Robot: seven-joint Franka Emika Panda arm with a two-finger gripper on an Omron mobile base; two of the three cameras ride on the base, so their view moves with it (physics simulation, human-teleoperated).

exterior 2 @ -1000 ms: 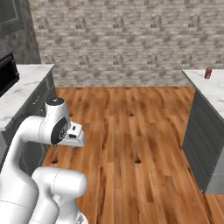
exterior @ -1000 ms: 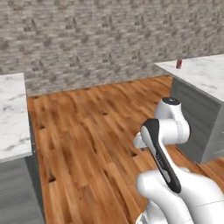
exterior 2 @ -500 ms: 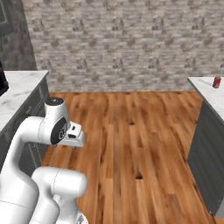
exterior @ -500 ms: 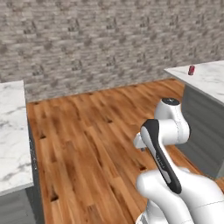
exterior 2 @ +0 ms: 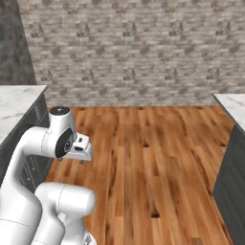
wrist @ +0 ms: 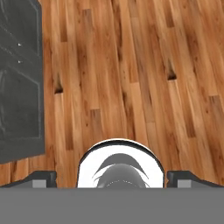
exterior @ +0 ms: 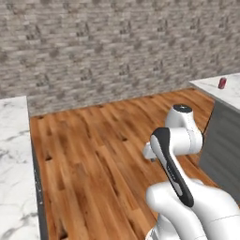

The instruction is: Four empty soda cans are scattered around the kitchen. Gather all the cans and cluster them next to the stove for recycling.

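Left base view: red soda can (exterior: pixel 222 83) upright on the far-right worktop (exterior: pixel 224 93), well apart from the wide, empty hand (exterior 2: pixel 82 158).

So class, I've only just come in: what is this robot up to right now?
The robot is between pick-ups, handling nothing. Its tool hangs open and empty over the wood floor, pointing down beside a dark cabinet front. One red soda can stands upright near the edge of the white marble counter off to the right, well out of reach of the folded arm. The stove is not in sight, so at least this can has yet to be collected.
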